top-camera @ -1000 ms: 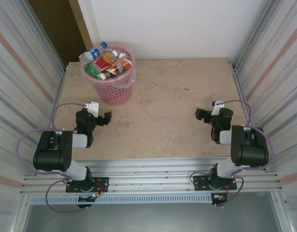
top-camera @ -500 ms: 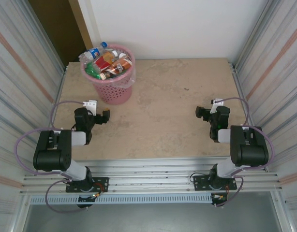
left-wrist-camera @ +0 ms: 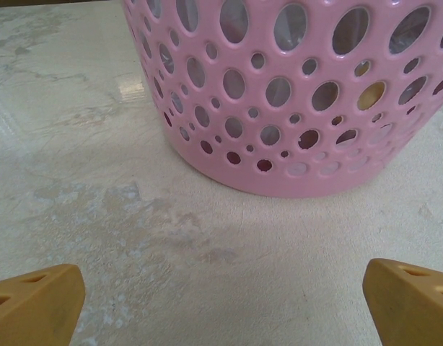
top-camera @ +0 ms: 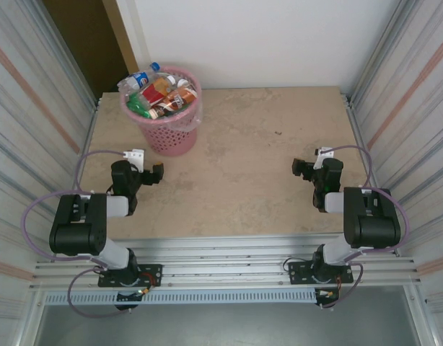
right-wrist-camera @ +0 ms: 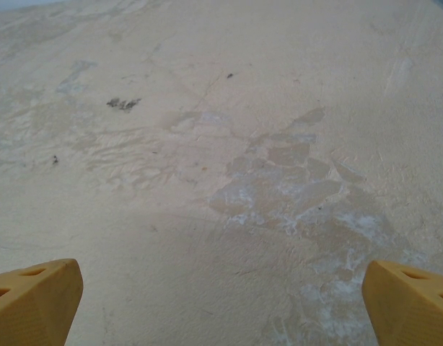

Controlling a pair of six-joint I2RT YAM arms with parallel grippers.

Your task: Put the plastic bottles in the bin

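- Plastic bottles [top-camera: 162, 94] lie heaped in the pink bin [top-camera: 167, 137] at the far-left corner of the worktop [top-camera: 257, 158], piled to its rim and above.
- The left pincer [top-camera: 149, 166], jaws spread wide and holding nothing, hovers low just in front of the bin, facing its lattice wall.
- The right pincer [top-camera: 311, 163], likewise wide open and empty, hangs over the marbled worktop, well apart from the bin.
- Every bottle to be seen lies in the bin, so the filling looks done and the job at its close.
- One blue-capped bottle [top-camera: 138, 78] juts over the far-left rim; from above it is hard to tell how securely it sits.
- The next move, as I judge it, is either to rest the arms or to nudge that bottle gently inward without tipping the bin.
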